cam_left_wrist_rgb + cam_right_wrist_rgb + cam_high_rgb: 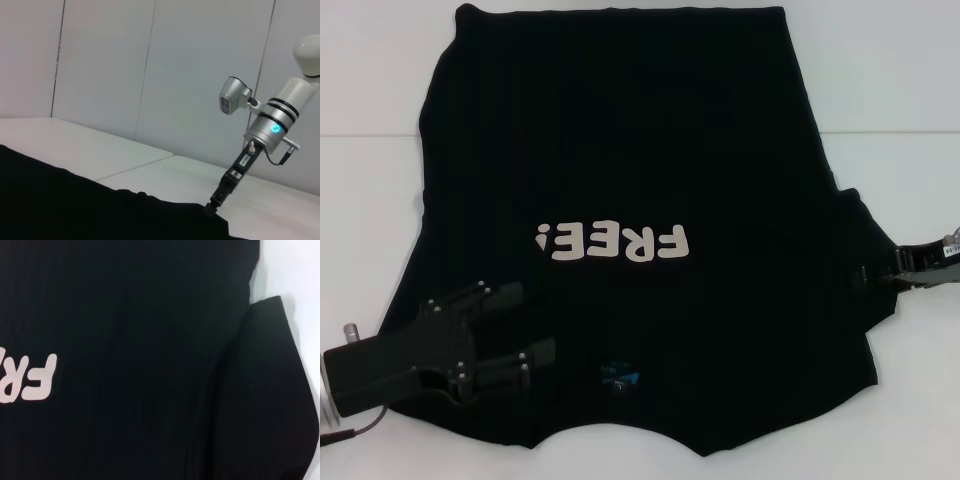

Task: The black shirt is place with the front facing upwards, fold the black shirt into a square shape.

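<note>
Black shirt point(620, 180) lying front up on the white surface point(910, 80), collar nearest the robot, so the cream "FREE!" lettering point(613, 241) reads inverted in the head view. The small blue neck label point(621, 378) sits at about 6 o'clock on the cloth. At roughly 8 o'clock the left hand point(515, 325) lies low over the near-left shoulder, its two fingers parted almost fully and pointing inward across the fabric; whether any cloth lies between them cannot be told. This placement probably serves to take up that shoulder edge for an inward fold. At 3 o'clock the right hand point(868, 274) meets the tip of the right sleeve point(865, 240), which juts out from the body; its fingers are still closing on the sleeve edge, a grip that would let the sleeve be carried toward the middle. The hem lies farthest, at 12 o'clock, flat and unfolded; the squaring is judged to be at an early stage.
</note>
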### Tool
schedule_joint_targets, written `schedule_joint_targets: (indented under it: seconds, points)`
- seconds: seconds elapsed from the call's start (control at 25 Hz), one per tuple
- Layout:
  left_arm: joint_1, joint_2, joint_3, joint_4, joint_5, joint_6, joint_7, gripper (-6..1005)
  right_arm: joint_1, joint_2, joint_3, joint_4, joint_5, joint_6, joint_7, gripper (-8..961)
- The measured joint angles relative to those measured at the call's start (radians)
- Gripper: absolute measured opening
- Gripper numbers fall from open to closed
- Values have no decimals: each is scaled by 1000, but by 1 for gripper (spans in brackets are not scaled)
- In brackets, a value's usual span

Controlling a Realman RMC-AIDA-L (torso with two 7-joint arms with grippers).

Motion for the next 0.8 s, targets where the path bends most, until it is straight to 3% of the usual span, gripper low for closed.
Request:
schedule_joint_targets:
  seconds: [0.32, 0.56, 0.8]
  points:
    - [0, 0, 0, -8, -6, 8, 0, 867, 1, 3, -24, 0, 0, 3, 5, 602]
    - [0, 0, 0, -8, -7, 9, 0, 867, 2, 4, -26, 0, 0, 5, 6, 377]
    - [-1, 1, 0, -8, -6, 9, 0, 866, 6, 6, -47, 0, 0, 12, 5, 272]
